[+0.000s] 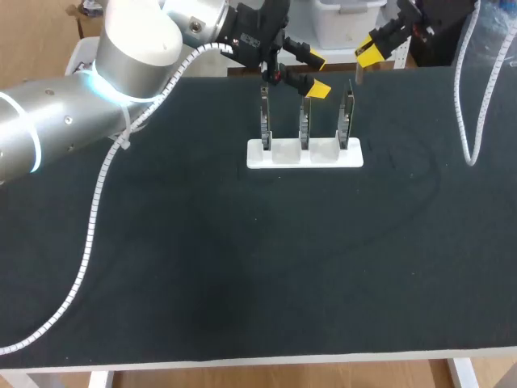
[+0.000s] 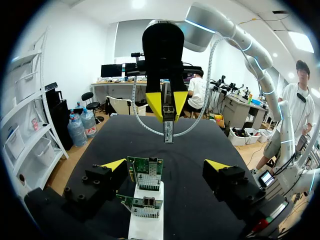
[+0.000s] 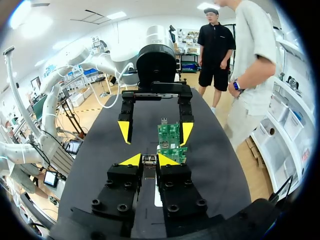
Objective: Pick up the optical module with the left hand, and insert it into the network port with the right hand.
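Right pincer (image 3: 149, 160) clamps the optical module (image 2: 168, 131), just behind and slightly right of the right-end upright network card; left pincer (image 2: 166, 164) wide open, empty; handover apparently done, insertion remains.

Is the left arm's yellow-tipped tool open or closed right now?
Open. The left tool holds its yellow fingertips far apart, clamping nothing.

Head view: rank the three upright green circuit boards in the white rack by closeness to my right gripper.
1. Right-end green circuit board, nearest the right gripper and its silver optical module.
2. Middle green circuit board, at the white rack's centre.
3. Left-end green circuit board, farthest.
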Robot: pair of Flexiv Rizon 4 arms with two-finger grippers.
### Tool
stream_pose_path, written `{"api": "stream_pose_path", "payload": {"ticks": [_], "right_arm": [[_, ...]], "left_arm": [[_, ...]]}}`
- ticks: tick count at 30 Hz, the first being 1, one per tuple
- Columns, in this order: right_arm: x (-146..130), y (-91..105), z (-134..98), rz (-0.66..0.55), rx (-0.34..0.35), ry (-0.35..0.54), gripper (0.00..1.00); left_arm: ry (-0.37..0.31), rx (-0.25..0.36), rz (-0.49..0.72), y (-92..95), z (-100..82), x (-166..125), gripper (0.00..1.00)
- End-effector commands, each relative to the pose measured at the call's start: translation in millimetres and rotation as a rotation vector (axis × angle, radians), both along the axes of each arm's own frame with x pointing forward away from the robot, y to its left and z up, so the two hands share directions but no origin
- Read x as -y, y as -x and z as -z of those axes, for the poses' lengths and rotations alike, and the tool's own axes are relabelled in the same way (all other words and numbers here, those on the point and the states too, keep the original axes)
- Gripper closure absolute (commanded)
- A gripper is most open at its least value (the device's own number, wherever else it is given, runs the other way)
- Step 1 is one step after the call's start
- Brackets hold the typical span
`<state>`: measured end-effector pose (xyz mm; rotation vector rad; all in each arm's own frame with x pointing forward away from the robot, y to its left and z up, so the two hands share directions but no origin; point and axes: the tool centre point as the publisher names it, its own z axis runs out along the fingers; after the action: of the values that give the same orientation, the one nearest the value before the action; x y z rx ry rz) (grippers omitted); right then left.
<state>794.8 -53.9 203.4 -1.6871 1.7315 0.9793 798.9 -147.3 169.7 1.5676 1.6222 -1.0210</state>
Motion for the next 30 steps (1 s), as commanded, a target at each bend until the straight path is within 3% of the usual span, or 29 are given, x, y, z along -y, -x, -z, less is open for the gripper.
{"api": "stream_pose_path", "payload": {"ticks": [1,30], "right_arm": [[-0.4,1.3,1.8,0.0,0.001,0.001,1.0],[4.9,-21.1,17.1,-0.064,-0.046,-0.014,1.0]], "left_arm": [[-0.003,-0.001,0.002,-1.1,-0.4,0.0,0.0],[-0.003,-0.001,0.002,-1.1,-0.4,0.0,0.0]]}}
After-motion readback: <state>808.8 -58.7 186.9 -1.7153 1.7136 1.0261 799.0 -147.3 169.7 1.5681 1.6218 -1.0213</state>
